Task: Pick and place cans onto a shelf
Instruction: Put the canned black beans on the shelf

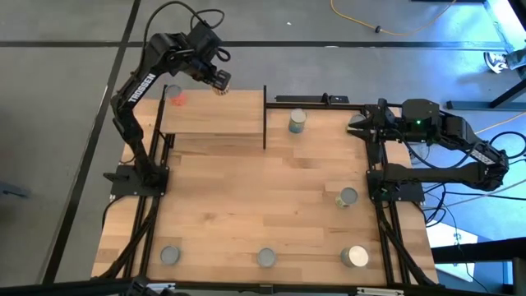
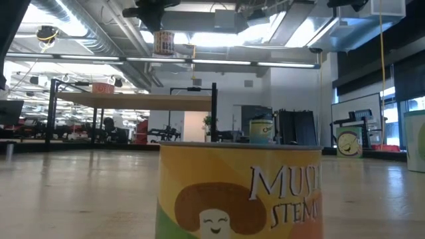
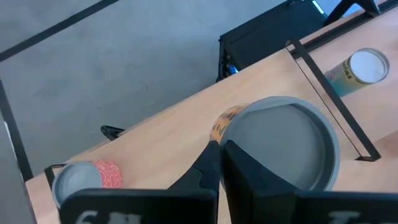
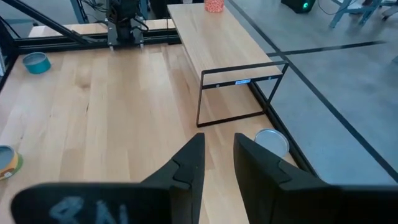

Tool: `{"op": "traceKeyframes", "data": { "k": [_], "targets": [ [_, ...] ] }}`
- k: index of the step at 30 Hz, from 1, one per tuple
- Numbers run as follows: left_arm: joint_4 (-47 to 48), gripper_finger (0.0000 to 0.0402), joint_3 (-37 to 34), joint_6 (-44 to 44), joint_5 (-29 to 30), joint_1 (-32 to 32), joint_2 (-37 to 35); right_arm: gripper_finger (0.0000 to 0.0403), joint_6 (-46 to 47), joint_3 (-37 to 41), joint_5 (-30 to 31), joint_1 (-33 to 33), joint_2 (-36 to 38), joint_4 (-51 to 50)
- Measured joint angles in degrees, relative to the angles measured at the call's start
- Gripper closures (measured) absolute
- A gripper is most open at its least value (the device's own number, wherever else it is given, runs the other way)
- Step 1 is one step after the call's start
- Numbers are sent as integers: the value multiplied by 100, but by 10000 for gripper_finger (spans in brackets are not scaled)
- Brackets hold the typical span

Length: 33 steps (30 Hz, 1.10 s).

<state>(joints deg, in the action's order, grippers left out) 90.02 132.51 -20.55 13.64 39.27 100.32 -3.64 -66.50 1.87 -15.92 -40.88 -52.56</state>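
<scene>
Overhead lights and ducting fill the room behind the desk (image 1: 246,197), a pale wooden top with black frame rails. We see the shelf (image 1: 214,115) at its far left corner, a light board on thin black uprights, with one pink-and-red can (image 1: 176,97) already standing on its left end.

We hold a second can (image 3: 280,146) in the left end effector (image 1: 220,80), fingers closed on its rim, above the shelf's far edge. It has a grey recessed top and an orange-patterned label, and hangs clear of the board in the low view, so we judge this placement under way but not finished.

Six cans are left on the desk: a pale green one (image 1: 297,121) just right of the shelf, one in the far right corner, a yellow-green one (image 1: 348,196) near the right edge, and three along the near edge, a blue-grey one (image 1: 170,256), a middle one (image 1: 266,258) and a cream-topped one (image 1: 356,256).

Our right end effector (image 1: 357,125) waits at the desk's far right, fingers parted and empty.
</scene>
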Motion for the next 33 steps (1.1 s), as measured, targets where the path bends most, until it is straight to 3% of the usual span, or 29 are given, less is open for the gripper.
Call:
{"op": "traceKeyframes", "data": {
  "k": [6, 14, 22, 33],
  "targets": [
    [-16, 401, -239, -33, 190, -118, -158, 315, 9, 0, 0, 0, 0, 0],
    [-41, 401, -1926, -319, 394, -283, -1060, 315, 28, 0, 2, 0, 0, 0],
    [-698, 401, -3427, -332, 371, 318, -1845, 315, 195, 0, 9, -2, 0, 0],
    [-2251, 401, -4662, 172, 187, 1006, -1898, 315, 264, 2, 7, -1, 0, 0]
  ]
}}
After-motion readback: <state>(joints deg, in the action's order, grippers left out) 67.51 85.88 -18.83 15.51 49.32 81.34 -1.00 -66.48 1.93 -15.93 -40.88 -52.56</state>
